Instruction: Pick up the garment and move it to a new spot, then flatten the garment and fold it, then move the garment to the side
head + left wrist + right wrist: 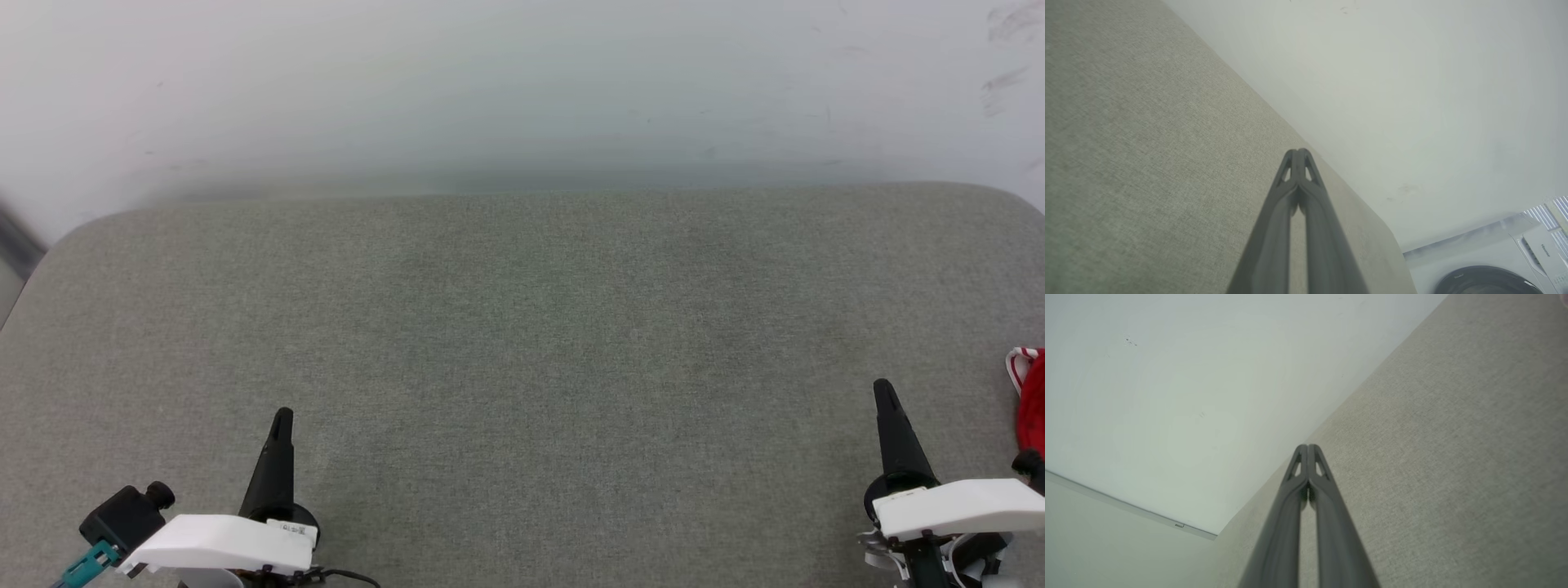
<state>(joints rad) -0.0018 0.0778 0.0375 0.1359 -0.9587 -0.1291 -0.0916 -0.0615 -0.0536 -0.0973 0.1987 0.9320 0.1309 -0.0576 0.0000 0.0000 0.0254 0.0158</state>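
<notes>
A small red piece of the garment [1030,404], with red-white striped trim, lies on the grey cushion at the right edge of the head view; the rest of it is cut off by the frame. My right gripper [882,386] hovers just left of it, shut and holding nothing. At the lower left my left gripper [282,415] is shut and empty too. In the left wrist view my left gripper [1298,152] has its tips pressed together over the cushion. The right wrist view shows my right gripper [1307,447] with its tips together as well.
The grey fabric cushion [522,351] spans the scene, with rounded far corners. A pale wall [522,90] rises behind its far edge. A white washing machine [1490,265] stands past the cushion's corner in the left wrist view.
</notes>
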